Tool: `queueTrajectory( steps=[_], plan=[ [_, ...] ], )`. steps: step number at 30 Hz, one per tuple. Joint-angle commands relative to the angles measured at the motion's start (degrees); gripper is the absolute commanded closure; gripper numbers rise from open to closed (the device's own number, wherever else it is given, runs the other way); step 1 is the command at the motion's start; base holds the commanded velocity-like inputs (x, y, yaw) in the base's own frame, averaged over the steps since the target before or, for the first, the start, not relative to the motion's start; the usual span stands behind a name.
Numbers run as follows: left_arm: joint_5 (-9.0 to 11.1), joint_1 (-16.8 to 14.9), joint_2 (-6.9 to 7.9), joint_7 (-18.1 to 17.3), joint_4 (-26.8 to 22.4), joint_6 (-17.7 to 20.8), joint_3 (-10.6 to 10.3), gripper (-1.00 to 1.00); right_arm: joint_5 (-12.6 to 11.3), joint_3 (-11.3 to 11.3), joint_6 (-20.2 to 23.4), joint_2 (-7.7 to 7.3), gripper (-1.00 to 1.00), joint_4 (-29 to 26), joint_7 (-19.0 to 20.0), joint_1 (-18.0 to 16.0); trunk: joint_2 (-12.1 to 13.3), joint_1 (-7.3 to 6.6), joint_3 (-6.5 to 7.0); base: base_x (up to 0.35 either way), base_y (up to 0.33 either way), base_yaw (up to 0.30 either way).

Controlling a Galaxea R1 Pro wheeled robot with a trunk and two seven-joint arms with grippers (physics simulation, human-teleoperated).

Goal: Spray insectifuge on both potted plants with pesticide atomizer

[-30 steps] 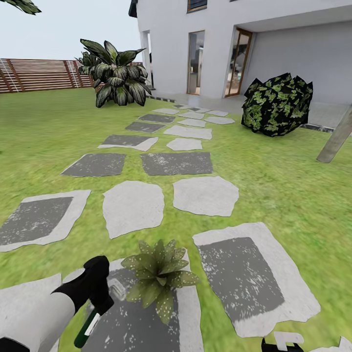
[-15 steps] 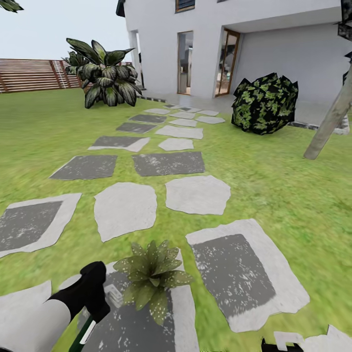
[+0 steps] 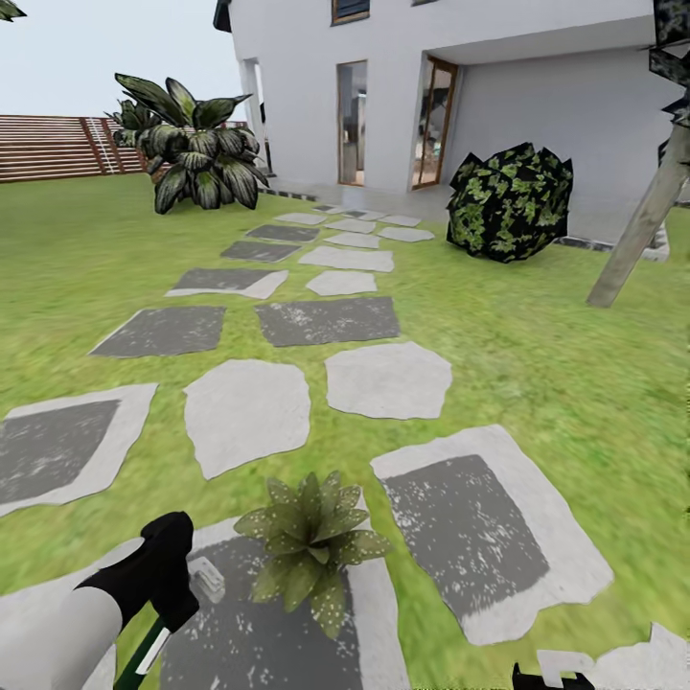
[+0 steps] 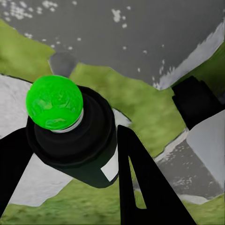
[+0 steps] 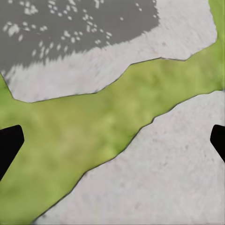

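Note:
One potted plant (image 3: 309, 546), a low rosette of speckled green leaves, stands on a grey stepping stone (image 3: 268, 637) at the bottom of the head view. Just left of it my left gripper (image 3: 163, 575) is shut on the pesticide atomizer (image 3: 144, 656), whose dark green body with a white label slants down toward the frame's lower edge. In the left wrist view the atomizer (image 4: 79, 140) shows a bright green top between the two black fingers (image 4: 140, 187). My right gripper (image 5: 112, 143) is open over grass and pale stone, with nothing between its fingers.
Stepping stones (image 3: 247, 412) run across the lawn toward the white house (image 3: 498, 77). A big leafy bush (image 3: 196, 158) stands at the back left before the slat fence (image 3: 53, 144). A dark bush (image 3: 508, 201) and a leaning trunk (image 3: 637, 230) stand at the right.
The head camera has swung, so the whole scene has slid left. My left gripper with the atomizer has dropped a little lower and further from the plant.

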Motion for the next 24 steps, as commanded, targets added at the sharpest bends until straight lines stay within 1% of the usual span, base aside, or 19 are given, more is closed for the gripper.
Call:
queueTrajectory(
  steps=[1,4,6,8,11,18,24],
  plan=[
    [-0.38,-0.02,0.10,-0.61,-0.15,0.33,-0.22,1.00,0.60,-0.44,-0.20,0.00,-1.00,0.10,-0.22,-0.06,-0.02,-0.01,-0.05,0.000,0.007,-0.218],
    [-0.42,-0.28,-0.43,-0.56,-0.34,0.40,-0.47,1.00,0.60,-0.44,-0.20,0.00,-1.00,0.10,-0.22,-0.06,-0.02,-0.01,-0.05,0.000,0.002,-0.271],
    [-0.44,-0.60,-0.93,0.87,-1.81,0.65,-0.62,1.00,0.60,-0.44,-0.19,0.00,-1.00,0.10,-0.22,-0.06,-0.02,-0.01,-0.05,0.000,0.000,-0.291],
    [-0.39,-0.68,-1.06,2.28,-3.09,0.79,-0.62,1.00,0.60,-0.44,-0.23,0.00,-1.00,0.10,-0.22,-0.06,-0.02,-0.01,-0.05,0.000,0.000,-0.151],
    [-0.40,-0.73,-1.25,2.90,-3.81,0.83,-0.67,1.00,0.60,-0.44,-0.27,0.00,-1.00,0.10,-0.22,-0.06,-0.02,-0.01,-0.05,0.000,0.000,-0.046],
    [-0.26,-0.08,-1.25,2.94,-3.83,0.23,-0.83,1.00,0.68,-0.44,-0.28,-0.07,-1.00,0.19,-0.22,-0.06,-0.02,-0.01,-0.05,0.000,0.000,-0.004],
    [-0.12,-0.02,-2.43,2.59,-3.72,0.14,-0.73,1.00,0.69,-0.44,-0.20,-0.09,-1.00,0.13,-0.22,-0.06,-0.02,-0.01,-0.05,0.000,0.000,0.000]
  ],
)
